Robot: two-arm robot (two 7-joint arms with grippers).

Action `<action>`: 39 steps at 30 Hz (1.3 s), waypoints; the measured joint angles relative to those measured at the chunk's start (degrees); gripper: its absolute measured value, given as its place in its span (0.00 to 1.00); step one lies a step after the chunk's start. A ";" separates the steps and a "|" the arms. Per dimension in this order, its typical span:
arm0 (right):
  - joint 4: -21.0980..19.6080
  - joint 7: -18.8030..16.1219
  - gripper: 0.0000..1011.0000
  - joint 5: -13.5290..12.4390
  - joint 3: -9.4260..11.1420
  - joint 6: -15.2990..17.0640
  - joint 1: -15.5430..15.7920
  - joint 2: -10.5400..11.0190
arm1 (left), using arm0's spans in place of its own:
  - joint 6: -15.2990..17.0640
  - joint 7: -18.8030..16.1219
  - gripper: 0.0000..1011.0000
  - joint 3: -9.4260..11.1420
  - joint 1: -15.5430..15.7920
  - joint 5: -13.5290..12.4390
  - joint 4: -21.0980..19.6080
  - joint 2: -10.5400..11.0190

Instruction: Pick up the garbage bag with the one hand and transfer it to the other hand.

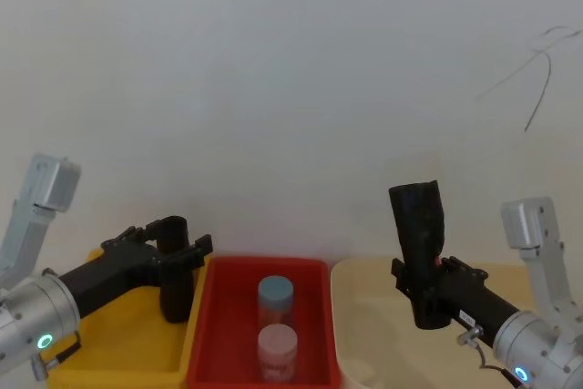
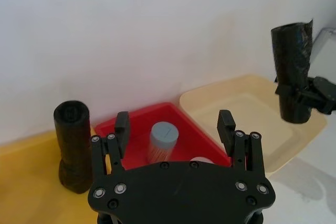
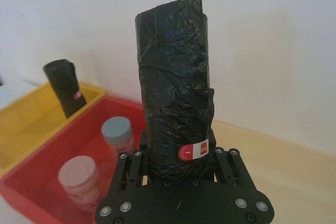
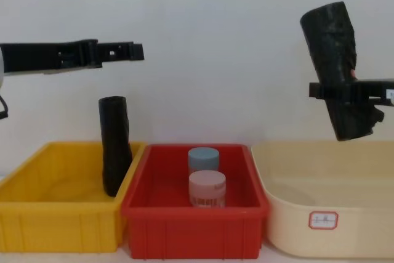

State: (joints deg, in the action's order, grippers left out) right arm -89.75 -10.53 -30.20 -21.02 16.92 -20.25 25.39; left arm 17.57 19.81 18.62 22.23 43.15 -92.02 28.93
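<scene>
Above the beige bin (image 4: 345, 195), your right claw (image 1: 422, 271) is clamped on the lower part of the garbage bag (image 1: 419, 225), holding it nearly upright in the air, clear of the bin. Over the yellow bin (image 4: 37, 214), your left claw (image 2: 174, 120) hangs with its fingers spread apart, gripping nothing, near the slimmer black roll (image 4: 115, 152) standing in that bin

We see a pale tabletop (image 2: 315, 203) carrying three open plastic bins set close together in a row. A yellow bin (image 4: 55, 229) stands on the left and a red bin (image 4: 194, 235) in the middle. On the right is a wider beige bin (image 4: 363, 226) with a small red-framed label (image 4: 323, 220) on its near wall.
</scene>
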 joint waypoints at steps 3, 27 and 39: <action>1.25 0.41 0.56 0.51 -0.02 0.13 -0.64 -0.33 | -0.16 -0.05 0.99 0.67 0.50 -0.56 1.11 0.04; 5.52 0.18 0.86 1.76 0.31 0.08 -1.10 -1.11 | -1.54 0.56 0.99 5.43 4.63 -4.34 8.71 -1.83; 5.79 -0.27 0.99 1.91 0.40 -0.03 -1.01 -1.16 | -1.71 0.64 0.99 5.96 5.10 -4.80 9.62 -2.09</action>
State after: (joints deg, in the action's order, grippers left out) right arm -83.96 -10.80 -28.29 -20.62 16.89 -21.25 24.23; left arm 15.86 20.45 24.58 27.33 38.35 -82.40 26.84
